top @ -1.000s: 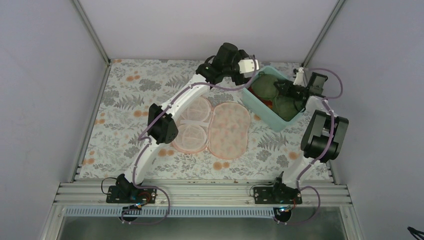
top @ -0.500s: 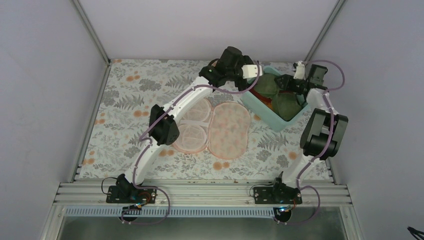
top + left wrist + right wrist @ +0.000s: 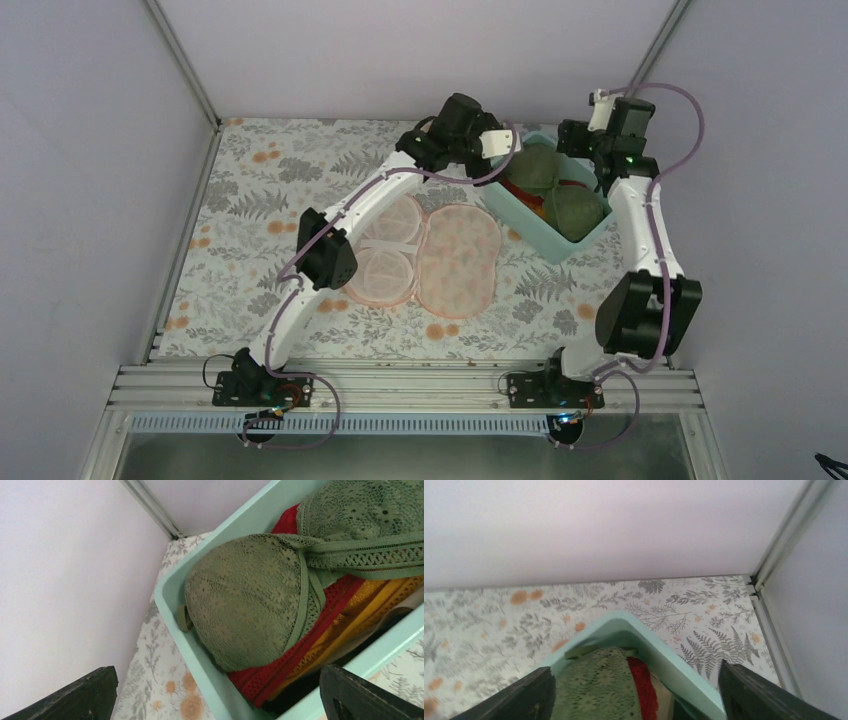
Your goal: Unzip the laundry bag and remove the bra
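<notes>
The laundry bag (image 3: 430, 255) lies unzipped and spread flat mid-table, round cups showing in its left half. The olive-green bra (image 3: 550, 185) rests in the teal tub (image 3: 532, 236), on top of red and orange cloth. My left gripper (image 3: 503, 158) hovers open at the tub's left corner; in the left wrist view the bra (image 3: 250, 595) lies beyond its wide-apart fingers (image 3: 80, 697). My right gripper (image 3: 578, 140) hangs open above the tub's far end, holding nothing. In the right wrist view the bra (image 3: 594, 685) sits below, between its spread fingers (image 3: 759, 695).
Red cloth (image 3: 300, 652) and orange cloth (image 3: 385, 597) lie under the bra in the tub (image 3: 172, 610). The tub's corner (image 3: 659, 640) points toward the back wall. Enclosure walls and a metal post (image 3: 784, 525) stand close behind and to the right of the right gripper.
My right gripper has opened, let go of the bra and lifted up and back out of the tub. The left gripper has stayed by the tub's left corner.
</notes>
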Controlling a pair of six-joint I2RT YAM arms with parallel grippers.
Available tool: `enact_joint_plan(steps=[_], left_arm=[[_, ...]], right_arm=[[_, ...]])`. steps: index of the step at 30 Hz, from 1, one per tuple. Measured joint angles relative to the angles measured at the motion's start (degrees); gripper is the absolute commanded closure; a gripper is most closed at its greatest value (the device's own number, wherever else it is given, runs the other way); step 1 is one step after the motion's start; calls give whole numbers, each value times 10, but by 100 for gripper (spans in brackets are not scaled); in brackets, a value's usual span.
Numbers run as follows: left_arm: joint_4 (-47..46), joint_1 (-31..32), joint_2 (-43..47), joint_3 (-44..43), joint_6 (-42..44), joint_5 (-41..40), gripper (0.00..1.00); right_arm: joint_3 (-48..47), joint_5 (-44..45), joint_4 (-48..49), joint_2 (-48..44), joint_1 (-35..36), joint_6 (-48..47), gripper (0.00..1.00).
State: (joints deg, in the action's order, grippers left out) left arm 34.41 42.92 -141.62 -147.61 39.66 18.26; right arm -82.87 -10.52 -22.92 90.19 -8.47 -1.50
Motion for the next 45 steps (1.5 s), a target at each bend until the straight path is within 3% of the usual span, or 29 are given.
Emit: enact_joint_plan(steps=[4, 6, 10, 15, 21, 24, 29, 32, 35, 40, 43, 44, 45], left_arm=[[27, -14, 23, 18, -27, 9, 0], [39, -30, 53, 52, -46, 15, 0], [34, -85, 145, 166, -89, 21, 0], [-11, -167, 294, 382, -138, 13, 0], [-74, -247, 397, 600, -221, 10, 0], [-106, -289, 431, 706, -272, 10, 0], [-147, -314, 463, 836, -340, 10, 0], [-174, -313, 469, 885, -384, 22, 4], [-200, -317, 471, 916, -423, 37, 13], [-233, -322, 476, 954, -470, 81, 20], [-254, -322, 481, 974, -496, 104, 20], [-259, -322, 481, 979, -502, 109, 20], [-265, -322, 481, 985, -511, 113, 20]], right_arm=[[18, 60, -13, -54, 17, 35, 64], [49, 76, -17, -80, 18, 54, 67], [117, 91, -41, -115, 18, 85, 64], [197, 104, -51, -126, 20, 108, 55], [241, 92, -45, -119, 5, 122, 45], [217, 105, -55, -116, 5, 123, 24], [129, 202, -79, -123, 52, 115, 3], [101, 255, -92, -140, 128, 110, 8], [97, 276, -106, -155, 244, 116, 24], [152, 246, -137, -149, 381, 177, 38], [226, 211, -146, -146, 410, 221, 39], [248, 202, -147, -146, 413, 233, 37], [273, 195, -147, -146, 415, 247, 28]])
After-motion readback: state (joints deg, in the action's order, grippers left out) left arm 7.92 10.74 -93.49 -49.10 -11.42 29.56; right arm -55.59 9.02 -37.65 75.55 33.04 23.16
